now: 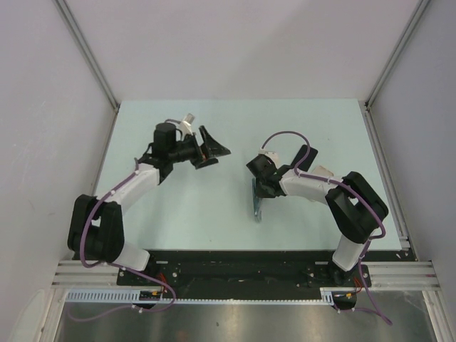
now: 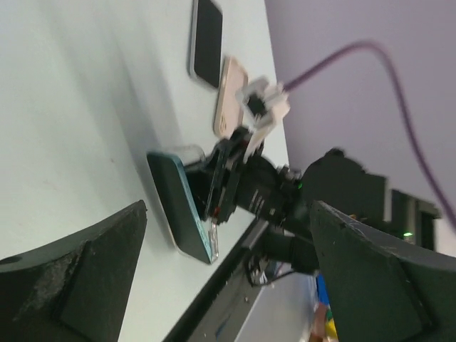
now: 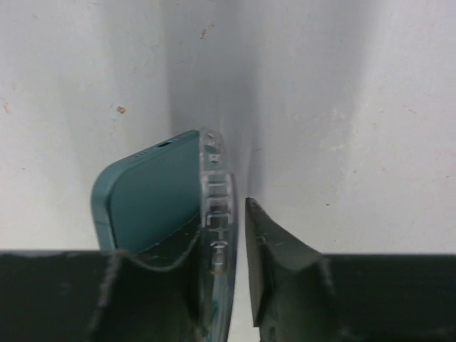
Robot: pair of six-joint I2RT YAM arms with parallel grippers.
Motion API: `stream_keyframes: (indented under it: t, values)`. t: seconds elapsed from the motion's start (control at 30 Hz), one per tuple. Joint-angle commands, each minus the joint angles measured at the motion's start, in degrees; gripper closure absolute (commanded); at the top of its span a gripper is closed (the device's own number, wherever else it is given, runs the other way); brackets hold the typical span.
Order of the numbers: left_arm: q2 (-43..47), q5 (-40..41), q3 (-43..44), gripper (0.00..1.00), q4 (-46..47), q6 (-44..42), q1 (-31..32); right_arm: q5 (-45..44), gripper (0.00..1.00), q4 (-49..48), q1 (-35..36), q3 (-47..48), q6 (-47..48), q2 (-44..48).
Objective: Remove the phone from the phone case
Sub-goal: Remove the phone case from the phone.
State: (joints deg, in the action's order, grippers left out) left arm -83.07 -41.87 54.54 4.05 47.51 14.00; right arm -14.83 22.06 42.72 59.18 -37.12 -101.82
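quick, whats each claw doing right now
left claw: open, holding nothing
right claw: closed on the phone case

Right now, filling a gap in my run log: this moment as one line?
right gripper: shut on phone case | phone case: on edge on table | phone: in case | left gripper: open, empty
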Motion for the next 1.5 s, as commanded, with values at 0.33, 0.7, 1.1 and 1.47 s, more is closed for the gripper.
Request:
stream_keyframes:
  t: [0.33, 0.7, 1.1, 1.47]
  values:
    - [-9.7, 7.3, -2.1, 0.0, -1.2, 3.6, 11.1, 5.9, 1.0, -5.0, 0.6, -8.6, -2.3, -10.3]
    - [-11.8, 8.2, -1.1, 0.0, -2.6, 3.6, 12.8, 5.9, 0.55, -4.7, 1.2, -8.9, -2.3, -8.7]
    - [-15.1, 14.0, 2.8, 0.0, -8.8, 2.2, 16.1, 6.9, 0.67, -6.0, 2.2, -9.1, -3.0, -8.5]
    - [-18.0, 25.7, 13.0, 0.02, -19.8, -2.9, 20.2, 7.4, 1.0, -6.6, 2.6, -9.1, -3.0, -8.4]
